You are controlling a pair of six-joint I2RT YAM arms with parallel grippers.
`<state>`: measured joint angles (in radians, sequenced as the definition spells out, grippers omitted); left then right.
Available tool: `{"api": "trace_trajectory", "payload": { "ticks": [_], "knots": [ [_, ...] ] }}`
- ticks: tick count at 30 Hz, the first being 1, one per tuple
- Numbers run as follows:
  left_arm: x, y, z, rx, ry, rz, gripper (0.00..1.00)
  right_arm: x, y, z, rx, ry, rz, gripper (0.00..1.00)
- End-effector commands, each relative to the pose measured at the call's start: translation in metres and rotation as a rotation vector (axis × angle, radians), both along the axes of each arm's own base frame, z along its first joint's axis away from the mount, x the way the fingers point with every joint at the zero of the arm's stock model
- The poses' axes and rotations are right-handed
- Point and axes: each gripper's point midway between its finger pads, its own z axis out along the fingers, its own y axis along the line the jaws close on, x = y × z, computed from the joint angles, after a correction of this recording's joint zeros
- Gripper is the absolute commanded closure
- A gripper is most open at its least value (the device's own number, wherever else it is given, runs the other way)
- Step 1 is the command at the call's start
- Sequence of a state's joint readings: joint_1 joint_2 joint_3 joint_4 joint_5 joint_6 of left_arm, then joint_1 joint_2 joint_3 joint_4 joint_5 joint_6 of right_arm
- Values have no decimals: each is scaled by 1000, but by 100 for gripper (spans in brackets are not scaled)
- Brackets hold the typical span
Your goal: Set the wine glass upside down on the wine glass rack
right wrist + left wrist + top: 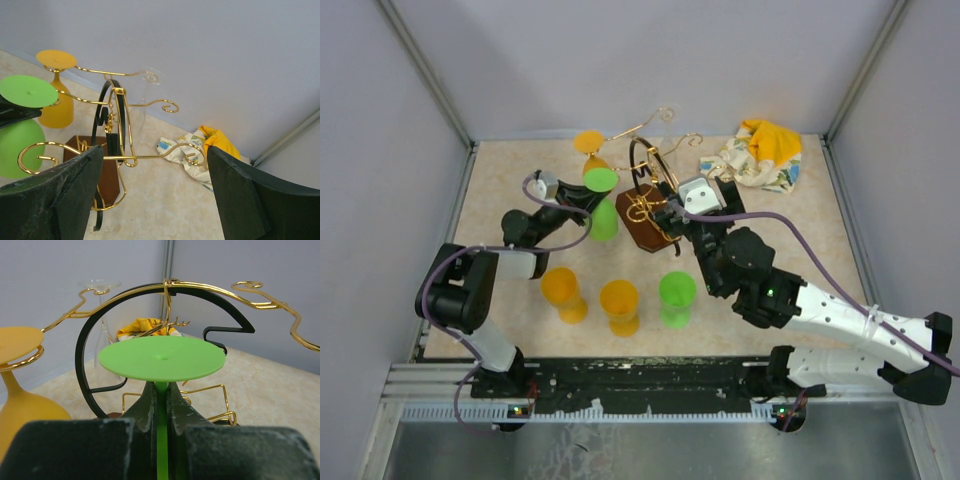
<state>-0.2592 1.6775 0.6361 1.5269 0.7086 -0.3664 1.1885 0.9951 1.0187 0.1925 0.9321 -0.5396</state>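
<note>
Left claw (161,412) is clenched on the stem of the green glass (161,358). Its fingers (142,407) pinch from both sides just under the foot. The glass is inverted: flat foot on top, bowl hanging below the grip.

From the top view we see it just left of the rack (645,228), close to the black ring at the rack's middle. In the left wrist view the foot sits in front of that ring and lower than the top gold arm. We can't tell whether the foot touches any wire. No arm visibly carries it; the claw does.

Right claw (155,157) is released, jaws wide apart. It's at the right side of the rack, near the brown base. In its own view the gold wires and the ring show in the gap between the two fingers. We can't tell whether either finger touches them.

Already on the rack:
- The orange glass (20,405) is upside down on the far-left arm, foot resting on the gold wire, just beside the green one.
- The clear glass (102,330) is upside down on a back arm.

A yellow and white cloth (760,155) lies crumpled in the far right corner of the table (500,170), well apart from the rack. A row of three loose glasses (619,305) stands near the arm bases: orange, orange, green.
</note>
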Motion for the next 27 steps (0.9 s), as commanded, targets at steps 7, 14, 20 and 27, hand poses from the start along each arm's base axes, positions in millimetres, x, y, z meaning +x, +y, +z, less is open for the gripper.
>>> {"api": "trace_trajectory", "payload": {
  "ticks": [7,14,20,27],
  "knots": [
    [-47,-2,32,-28,-222,-78,100,4,-1,2,8,-5,-16,15],
    [-52,-17,36,-11,-236,-134,100,6,-1,-1,8,4,-17,15],
    [-45,-27,37,-26,-235,-158,100,6,-5,-2,10,6,-21,15],
    [-34,-32,30,-37,-217,-158,100,8,-8,-5,9,13,-30,15]
  ]
}}
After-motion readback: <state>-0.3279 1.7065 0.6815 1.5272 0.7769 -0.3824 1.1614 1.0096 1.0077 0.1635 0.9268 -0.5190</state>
